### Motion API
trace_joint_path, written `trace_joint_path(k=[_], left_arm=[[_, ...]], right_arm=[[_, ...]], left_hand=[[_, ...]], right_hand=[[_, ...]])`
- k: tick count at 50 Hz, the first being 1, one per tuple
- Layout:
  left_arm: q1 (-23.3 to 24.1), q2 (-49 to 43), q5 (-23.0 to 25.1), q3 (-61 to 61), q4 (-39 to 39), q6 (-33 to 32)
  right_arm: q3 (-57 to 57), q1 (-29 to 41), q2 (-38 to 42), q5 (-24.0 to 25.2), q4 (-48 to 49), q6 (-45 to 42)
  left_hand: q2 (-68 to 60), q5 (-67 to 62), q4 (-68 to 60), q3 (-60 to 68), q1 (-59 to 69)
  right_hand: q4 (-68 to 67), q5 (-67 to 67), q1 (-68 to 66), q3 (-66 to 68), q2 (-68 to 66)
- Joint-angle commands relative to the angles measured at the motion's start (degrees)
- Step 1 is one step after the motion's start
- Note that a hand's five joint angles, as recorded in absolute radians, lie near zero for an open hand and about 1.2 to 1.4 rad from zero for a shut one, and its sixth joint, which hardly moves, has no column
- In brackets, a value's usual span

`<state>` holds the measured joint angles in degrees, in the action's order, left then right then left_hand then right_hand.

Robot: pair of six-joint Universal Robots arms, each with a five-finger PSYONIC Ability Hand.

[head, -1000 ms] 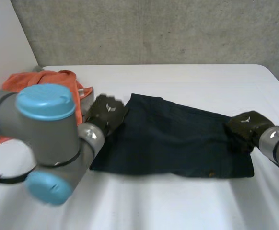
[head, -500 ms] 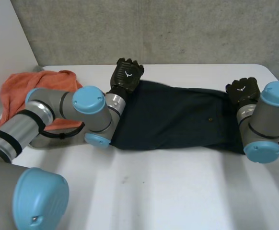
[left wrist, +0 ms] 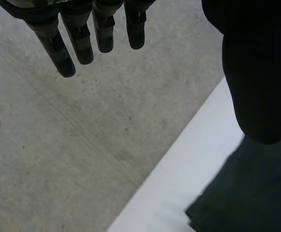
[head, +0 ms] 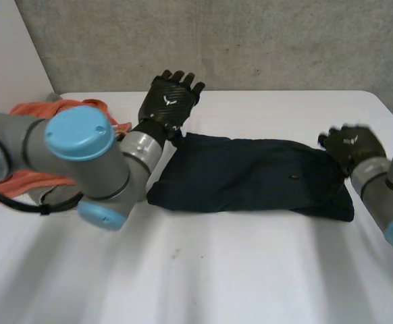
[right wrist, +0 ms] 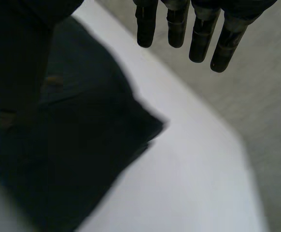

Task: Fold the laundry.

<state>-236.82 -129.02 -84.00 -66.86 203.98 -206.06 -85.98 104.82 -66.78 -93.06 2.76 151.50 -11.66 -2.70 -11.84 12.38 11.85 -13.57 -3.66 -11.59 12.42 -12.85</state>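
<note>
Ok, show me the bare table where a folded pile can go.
The table in front of the dark garment is bare; so is the far strip between it and the wall. Crowded: the left, with the orange cloth and left arm.

White table. Carries a folded dark garment lying flat across its middle; holds a bunched orange cloth near its far left corner.

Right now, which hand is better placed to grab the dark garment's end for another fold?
Probably the right hand: open, at the dark garment's right end. The left hand, also open, is past its far-left corner.
</note>
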Motion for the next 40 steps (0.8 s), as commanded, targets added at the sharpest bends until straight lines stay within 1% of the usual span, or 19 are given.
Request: trace_joint_path(k=[1, 4, 9, 13, 15, 16, 17, 18, 22, 24, 28, 29, 31, 32, 34, 35, 38, 39, 40], left_arm=[[-0.31, 11.41, -0.03, -16.09, -1.48, 6.7], [-0.31, 12.3, -0.03, -18.3, -1.48, 8.56], [-0.4, 13.62, -0.02, -21.81, -1.48, 10.41], [-0.58, 13.62, -0.03, -22.61, -1.4, 10.59], [-0.58, 13.62, -0.11, -22.7, -1.4, 10.59], [-0.66, 13.53, -0.11, -22.79, -1.4, 10.59], [-0.66, 13.53, -0.11, -22.79, -1.4, 10.59], [-0.66, 13.53, -0.11, -22.79, -1.4, 10.59], [-0.58, 13.88, -0.29, -22.79, -1.48, 10.59], [-0.58, 14.58, -0.64, -22.79, -1.57, 10.59], [-0.75, 16.61, -0.55, -23.49, -1.57, 10.59], [-0.84, 16.96, -0.47, -23.84, -1.57, 10.59], [-1.28, 17.83, -0.47, -24.37, -1.57, 10.59], [-1.54, 18.1, -0.29, -24.54, -1.57, 10.67], [-2.07, 18.63, -0.29, -25.07, -1.57, 10.59], [-2.16, 18.72, -0.2, -25.25, -1.57, 10.67], [-2.25, 18.72, -0.2, -25.69, -1.57, 10.67], [-2.25, 18.72, -0.2, -25.69, -1.48, 10.67], [-2.33, 18.63, -0.2, -25.69, -1.48, 10.67]], right_arm=[[-7.01, -4.44, -0.98, 7.71, -5.41, 11.36], [-8.33, -5.32, -0.37, 8.94, -2.33, 11.54], [-8.07, -5.59, 3.4, 8.15, 1.98, 11.01], [-7.1, -5.85, 7.1, 7.1, 5.23, 9.43], [-6.14, -5.85, 8.86, 6.13, 6.81, 7.67], [-5.78, -6.03, 9.47, 5.7, 7.08, 7.06], [-5.52, -6.29, 9.82, 5.08, 6.91, 6.53], [-5.34, -7.6, 9.74, 3.51, 6.73, 6.0], [-6.83, -11.9, 7.47, 1.56, 7.35, 3.55], [-7.27, -12.53, 5.44, 1.91, 7.0, 1.44], [-8.68, -14.37, 0.25, 2.61, 6.64, -7.25], [-8.94, -15.42, -0.8, 2.62, 6.64, -11.62], [-8.94, -16.22, -1.24, 2.62, 6.73, -16.3], [-8.51, -16.4, -1.33, 2.7, 6.9, -20.76], [-7.98, -16.49, -1.42, 2.7, 7.34, -24.92], [-7.63, -15.62, -1.6, 2.7, 7.69, -28.42], [-6.23, -12.28, -1.86, 3.4, 8.48, -31.61], [-5.09, -7.92, -1.69, 4.54, 9.18, -33.1], [-4.64, -5.7, -1.69, 5.25, 9.45, -33.64]], left_hand=[[1.66, 2.7, 1.84, -2.38, -1.85], [1.66, 2.7, 1.84, -2.38, -1.85], [1.66, 2.7, 1.84, -2.38, -1.85], [1.66, 2.7, 1.84, -2.38, -1.85], [1.66, 2.7, 1.84, -2.38, -1.85], [1.66, 2.7, 1.84, -2.38, -1.85], [1.66, 2.7, 1.84, -2.38, -1.85], [1.66, 2.7, 1.84, -2.38, -1.85], [1.66, 2.7, 1.84, -2.38, -1.85], [1.66, 2.7, 1.84, -2.38, -1.85], [1.66, 2.7, 1.84, -2.38, -1.85], [1.66, 2.7, 1.84, -2.38, -1.85], [1.66, 2.7, 1.84, -2.38, -1.85], [1.66, 2.7, 1.84, -2.38, -1.85], [1.66, 2.7, 1.84, -2.38, -1.85], [1.66, 2.7, 1.84, -2.38, -1.85], [1.66, 2.7, 1.84, -2.38, -1.85], [1.66, 2.7, 1.84, -2.38, -1.85], [1.66, 2.7, 1.84, -2.38, -1.85]], right_hand=[[-1.39, -1.3, -3.37, 2.54, -2.11], [-1.73, -1.64, -3.71, 2.88, -2.45], [-4.08, -3.99, -6.06, 5.23, -4.8], [-11.64, -11.55, -13.62, 12.79, -12.36], [-29.06, -28.98, -31.04, 30.21, -29.78], [-41.47, -41.38, -43.45, 42.62, -42.19], [-57.75, -57.66, -59.73, 58.9, -58.47], [-66.34, -66.26, -68.32, 67.49, -67.06], [-66.43, -66.34, -68.41, 67.58, -67.15], [-66.43, -66.34, -68.41, 67.58, -67.15], [-66.43, -66.34, -68.41, 67.58, -67.15], [-66.43, -66.34, -68.41, 67.58, -67.15], [-66.43, -66.34, -68.41, 67.58, -67.15], [-66.43, -66.34, -68.41, 67.58, -67.15], [-66.43, -66.34, -68.41, 67.58, -67.15], [-66.43, -66.34, -68.41, 67.58, -67.15], [-66.43, -66.34, -68.41, 67.58, -67.15], [-66.43, -66.34, -68.41, 67.58, -67.15], [-66.43, -66.34, -68.41, 67.58, -67.15]])
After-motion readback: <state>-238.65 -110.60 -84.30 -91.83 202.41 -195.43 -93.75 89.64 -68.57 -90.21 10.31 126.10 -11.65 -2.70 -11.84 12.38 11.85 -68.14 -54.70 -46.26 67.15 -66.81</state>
